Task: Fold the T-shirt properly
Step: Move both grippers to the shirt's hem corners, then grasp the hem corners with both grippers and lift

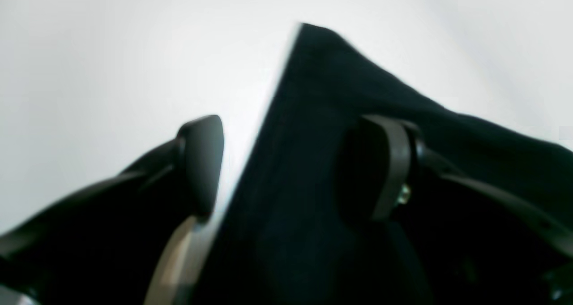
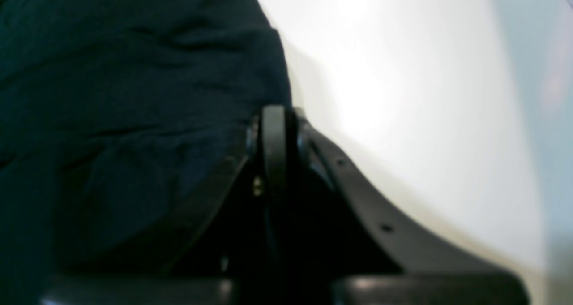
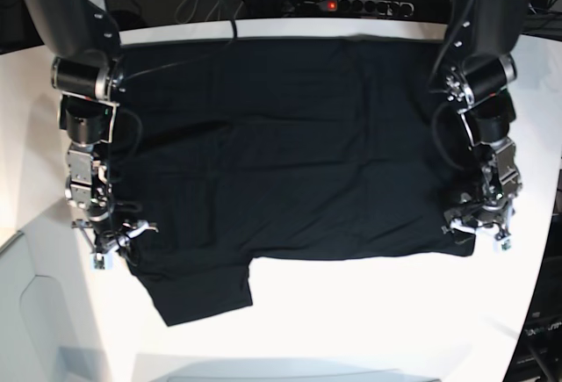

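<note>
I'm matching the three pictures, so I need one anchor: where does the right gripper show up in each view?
Left wrist: not in it; that view shows the left gripper, open astride the T-shirt edge.
Right wrist: right gripper at centre, shut on the shirt's edge.
Base: right gripper at lower left, by the sleeve.
Shared landmark: the black T-shirt on the white table.

I count one T-shirt (image 3: pixel 281 154), one white table (image 3: pixel 369 312), two grippers of my own, the left gripper (image 3: pixel 479 224) and the right gripper (image 3: pixel 118 241), and one power strip (image 3: pixel 351 4) at the table's far edge.
</note>
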